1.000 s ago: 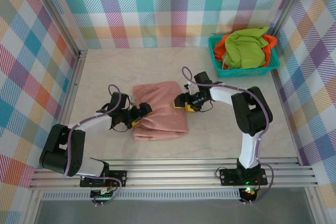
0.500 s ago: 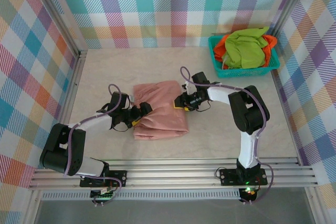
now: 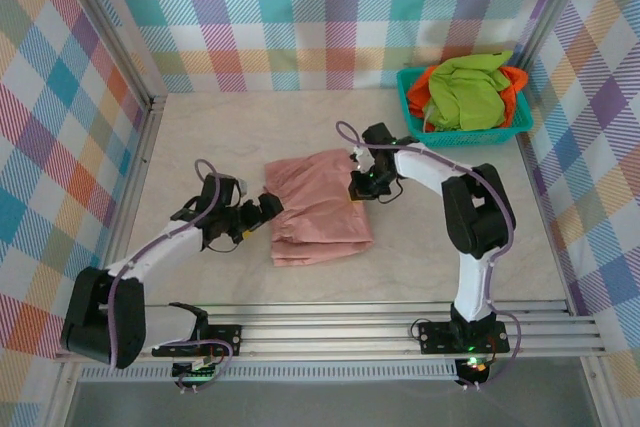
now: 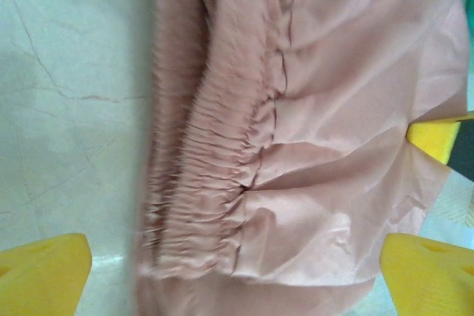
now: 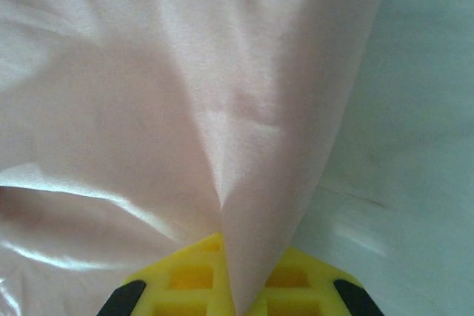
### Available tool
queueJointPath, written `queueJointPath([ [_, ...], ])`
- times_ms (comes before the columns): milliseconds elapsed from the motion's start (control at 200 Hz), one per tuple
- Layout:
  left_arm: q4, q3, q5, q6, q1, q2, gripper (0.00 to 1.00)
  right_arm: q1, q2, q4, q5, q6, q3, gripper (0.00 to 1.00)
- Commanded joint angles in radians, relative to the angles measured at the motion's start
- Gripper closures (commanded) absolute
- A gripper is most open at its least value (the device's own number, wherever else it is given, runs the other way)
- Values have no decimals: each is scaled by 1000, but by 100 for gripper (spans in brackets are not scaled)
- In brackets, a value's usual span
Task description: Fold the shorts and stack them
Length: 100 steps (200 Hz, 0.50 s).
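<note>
The dusty pink shorts (image 3: 318, 209) lie folded in the middle of the table. My right gripper (image 3: 358, 185) is shut on their far right edge, and in the right wrist view the pink fabric (image 5: 222, 109) rises in a pinched fold from between the yellow fingers (image 5: 185, 283). My left gripper (image 3: 266, 211) stands open at the shorts' left edge; its wrist view shows the gathered waistband (image 4: 215, 183) between the wide-apart fingertips (image 4: 44, 271). The lime green shorts (image 3: 468, 89) lie piled on the bright orange shorts (image 3: 424, 77) in the basket.
The teal plastic basket (image 3: 470, 135) stands at the far right corner against the checked wall. Bare marbled table (image 3: 200, 137) stretches to the left and behind the shorts. A metal rail runs along the near edge by the arm bases.
My right gripper has shut on the pink shorts' right edge and drawn it right and away; the whole garment shifted right. The left gripper stayed open.
</note>
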State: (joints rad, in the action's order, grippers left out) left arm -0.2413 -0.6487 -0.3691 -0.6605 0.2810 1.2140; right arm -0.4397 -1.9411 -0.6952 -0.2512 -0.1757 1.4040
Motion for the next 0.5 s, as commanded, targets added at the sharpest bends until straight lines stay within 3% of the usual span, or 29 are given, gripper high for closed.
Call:
queueJointPath([
  [0,-98,-59,26,28,-2,-51,0,45,82,-242,288,140,51,100],
  [215,-98,-73,9,23,-8,-84,0,147,123,-350,558,248,79,100],
  [495,-68,-81,-17,30,-13,-96,0,286,161,-377,730,365,81,100],
])
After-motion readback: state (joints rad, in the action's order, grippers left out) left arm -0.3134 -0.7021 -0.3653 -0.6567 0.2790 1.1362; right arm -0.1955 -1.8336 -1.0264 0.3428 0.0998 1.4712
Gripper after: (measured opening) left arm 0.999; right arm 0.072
